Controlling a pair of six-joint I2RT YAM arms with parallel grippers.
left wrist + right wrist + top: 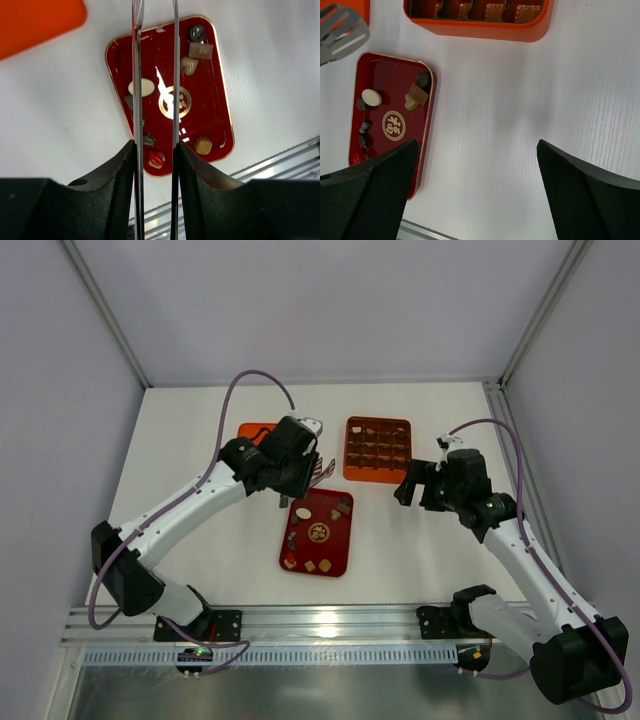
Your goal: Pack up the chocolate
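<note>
Several small chocolate pieces lie in the dark red tray (340, 555): a pale oval (145, 87), a dark round one (197, 33), a tan square (201, 50), a cream piece (189, 65) and a ribbed tan one (203, 145). My left gripper (156, 145) hangs above the tray's left part, shut on metal tongs (137, 75) whose two blades stand apart and point to the back right, past the tray's back edge. Nothing sits between the blades. My right gripper (477, 145) is open and empty over bare table, right of the tray (427, 150).
The orange box with a grid of cells (377, 449) stands behind the tray, and its orange lid (252, 429) lies at the back left. A red-wrapped piece (156, 159) sits at the tray's near end. The metal rail (330, 625) runs along the near edge.
</note>
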